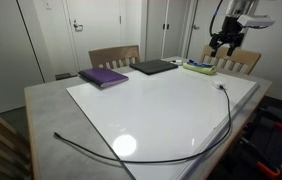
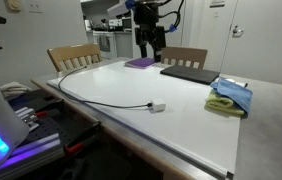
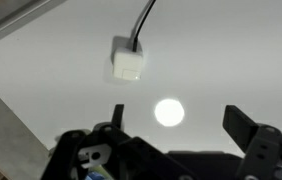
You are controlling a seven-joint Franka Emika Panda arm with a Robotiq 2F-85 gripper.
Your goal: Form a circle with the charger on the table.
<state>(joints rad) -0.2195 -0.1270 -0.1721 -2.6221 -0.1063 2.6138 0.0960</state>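
Note:
The charger is a long thin black cable (image 1: 171,158) lying in an open curve along the table's front edge, ending in a small white plug block (image 1: 221,87). It also shows in an exterior view as the cable (image 2: 91,96) and the plug block (image 2: 158,106). The table (image 1: 41,110) has a glossy white centre and a grey rim. My gripper (image 1: 224,42) hangs low above the table, open and empty; it also shows in an exterior view (image 2: 148,42). In the wrist view the plug block (image 3: 129,62) lies ahead of my open jaws (image 3: 181,125).
A purple book (image 1: 103,76), a flat dark laptop (image 1: 154,67) and a blue and yellow cloth (image 1: 199,67) lie along the far side of the table. Wooden chairs (image 1: 114,56) stand behind it. A lamp glare (image 3: 168,112) shows on the white panel.

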